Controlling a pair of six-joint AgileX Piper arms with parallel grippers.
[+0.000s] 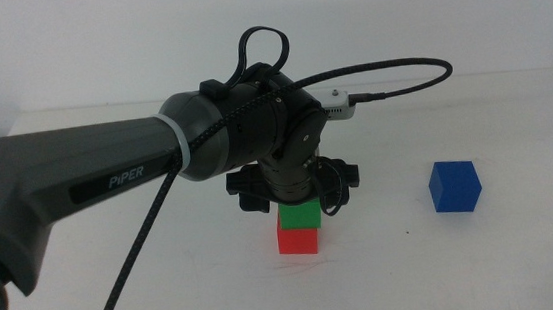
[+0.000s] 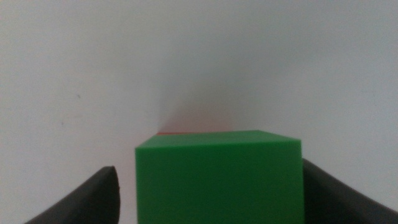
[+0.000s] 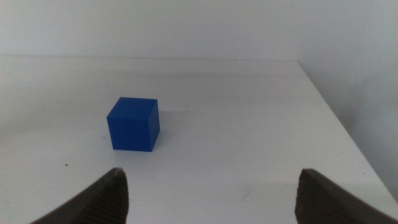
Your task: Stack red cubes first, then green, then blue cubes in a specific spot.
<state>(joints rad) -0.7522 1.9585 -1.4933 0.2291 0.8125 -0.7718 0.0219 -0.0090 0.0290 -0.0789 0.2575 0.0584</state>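
A white table [image 1: 526, 254] fills the middle view, with bare surface along its near edge and on both sides of the small stack near the centre. Nearest is the red cube [image 1: 298, 240], resting flat on the tabletop. The green cube [image 1: 299, 218] sits directly on top of it, its faces roughly lined up with the red one below. The left gripper [image 1: 298, 195] is right above the green cube, pointing straight down; its arm reaches in from the left side as a long dark grey limb, bending at the wrist so the tool hangs vertically, with a black cable looping over it. In the left wrist view the green cube [image 2: 219, 180] fills the space between the two dark jaws: one jaw stands a little apart from the cube's side, the other lies right against the opposite side, so the fingers are slightly spread around it rather than squeezing it. A thin red line of the lower cube shows just past the green top edge. Well to the right, the blue cube [image 1: 455, 187] stands alone on open table, clear of the stack. The right gripper [image 3: 211, 193] faces the blue cube [image 3: 134, 124] from a distance, fingers wide apart, the table's far and side edges visible beyond.
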